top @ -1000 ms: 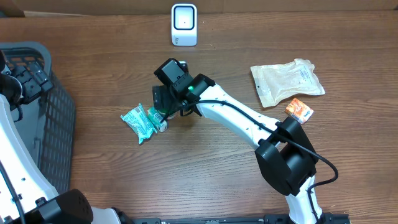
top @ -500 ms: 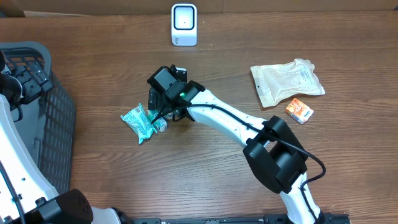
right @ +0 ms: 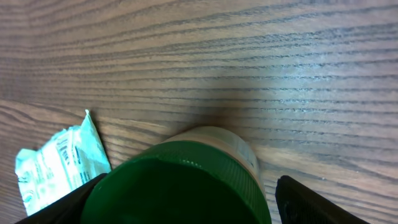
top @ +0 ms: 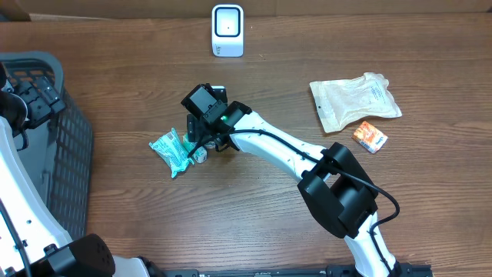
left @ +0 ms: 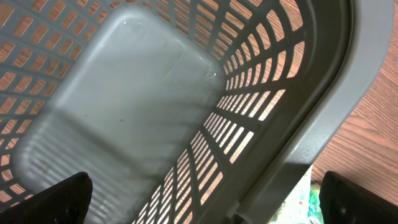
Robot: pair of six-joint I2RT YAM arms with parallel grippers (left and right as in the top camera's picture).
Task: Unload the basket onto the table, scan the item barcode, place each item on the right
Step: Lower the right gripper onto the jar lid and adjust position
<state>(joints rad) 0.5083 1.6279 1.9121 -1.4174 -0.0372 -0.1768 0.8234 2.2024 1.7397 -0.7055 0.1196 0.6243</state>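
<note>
Two fingers of the right gripper [right: 186, 202] stand apart around the green-capped bottle [right: 186, 168], left of centre beside a teal packet [top: 171, 151]; we judge grasping in hand; next, clamp, lift, turn its barcode toward the scanner [top: 227, 30], top centre; the left gripper [left: 205, 199] gapes over the basket [left: 124, 106].

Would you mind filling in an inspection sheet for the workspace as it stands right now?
Surface: brown wooden table, no spills seen.
Job's things: white scanner upright at the far edge; green-capped bottle beside a teal packet.
Clutter: beige pouch and small orange packet on the robot's right side; grey basket on its left.
Grippers: right gripper open, fingers either side of the bottle's cap; left gripper open above the basket.
Cables: black cable looping by the right arm's base.
Surroundings: nothing seen.
</note>
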